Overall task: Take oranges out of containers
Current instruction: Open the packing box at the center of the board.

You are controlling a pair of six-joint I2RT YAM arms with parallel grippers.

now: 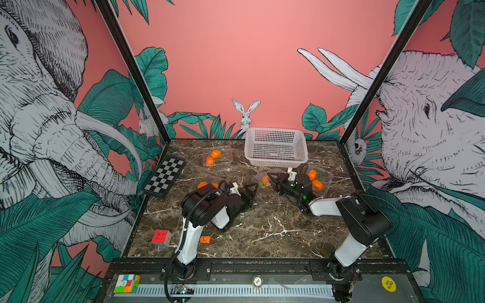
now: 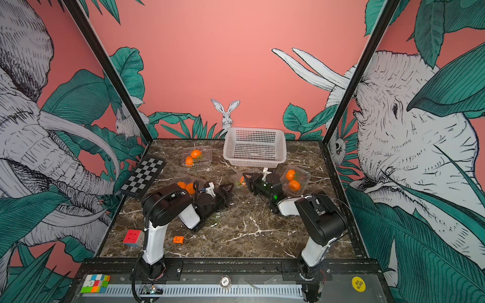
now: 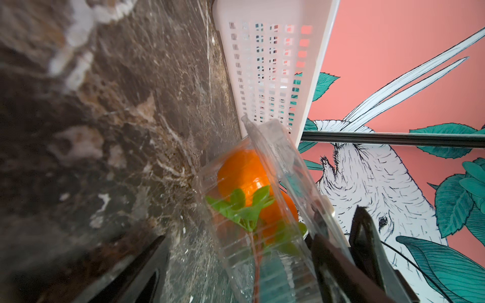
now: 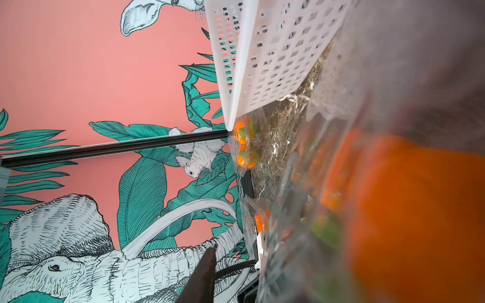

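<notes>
Left gripper [image 3: 238,241] wide, container [image 3: 273,147] with oranges [image 3: 241,173] between jaws; right gripper [image 1: 271,181] at same container, grip cannot tell.

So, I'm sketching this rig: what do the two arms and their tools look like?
The left arm and right arm both have white links between bulky black joints. The left tool and right tool are black, with hollow triangular fingers. A black ribbed hose runs along the left arm; a small green light glows on the right one.
</notes>
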